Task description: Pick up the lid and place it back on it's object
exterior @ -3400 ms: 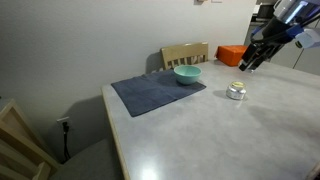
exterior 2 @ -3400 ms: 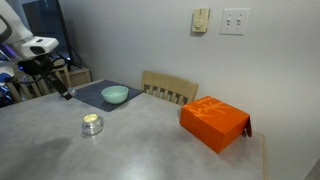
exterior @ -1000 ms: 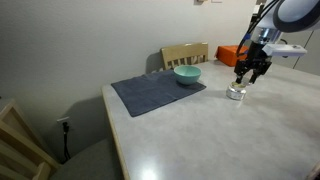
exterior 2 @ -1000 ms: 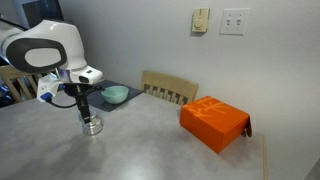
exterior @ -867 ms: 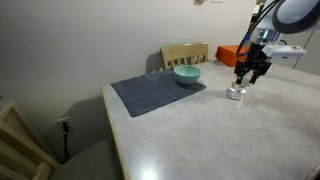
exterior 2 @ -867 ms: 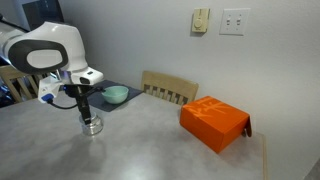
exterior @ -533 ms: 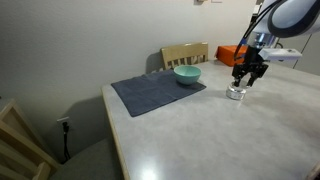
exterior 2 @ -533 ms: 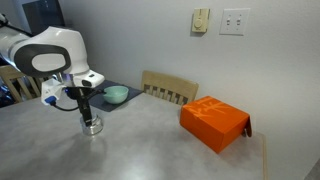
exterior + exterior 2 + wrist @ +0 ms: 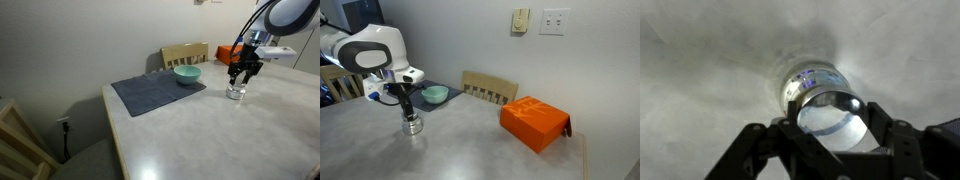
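Note:
The object, a small shiny silver jar, stands on the grey table beside the mat. My gripper hangs straight down just above it. The wrist view has my gripper shut on the lid, a round clear-looking disc gripped at its edges between the two black fingers. Past the lid, the jar shows with its labelled side. Whether the lid touches the jar's mouth I cannot tell.
A teal bowl sits on a dark blue mat. An orange box lies further along the table. A wooden chair stands at the table's far edge.
Since the earliest frames the arm has swung in from the side to stand over the jar. In the last second the gripper has shifted only slightly and stayed shut.

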Tool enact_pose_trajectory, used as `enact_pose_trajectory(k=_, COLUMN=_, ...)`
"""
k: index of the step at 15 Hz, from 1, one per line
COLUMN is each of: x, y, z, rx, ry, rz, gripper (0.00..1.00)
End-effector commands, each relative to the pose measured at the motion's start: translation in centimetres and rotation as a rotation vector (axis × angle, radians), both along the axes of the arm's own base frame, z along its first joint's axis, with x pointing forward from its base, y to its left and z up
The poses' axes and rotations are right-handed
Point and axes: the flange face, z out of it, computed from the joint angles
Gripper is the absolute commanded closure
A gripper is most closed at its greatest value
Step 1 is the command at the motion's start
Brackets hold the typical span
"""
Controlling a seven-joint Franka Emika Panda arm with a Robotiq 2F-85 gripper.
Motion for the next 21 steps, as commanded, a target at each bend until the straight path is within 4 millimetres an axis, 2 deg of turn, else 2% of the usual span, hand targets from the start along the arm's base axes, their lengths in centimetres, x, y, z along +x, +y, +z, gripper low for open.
enact_pose_trajectory(k=1, x=0.5, y=0.0, z=0.1, rx=-0.005, ry=0.008, rz=0.016, gripper=0.56)
enact_pose_trajectory(k=8, x=0.2, y=-0.9, z=-0.1, rx=-0.009, ry=0.015, rz=-0.030, gripper=0.56)
enact_pose_trajectory(k=15, x=0.0, y=-0.4, z=-1.7, rx=0.002, ry=0.057, rz=-0.040, gripper=0.56)
enact_pose_trajectory(k=21, x=-0.1, y=-0.3, z=-2.1, rx=0.003, ry=0.067, rz=-0.040, gripper=0.56)
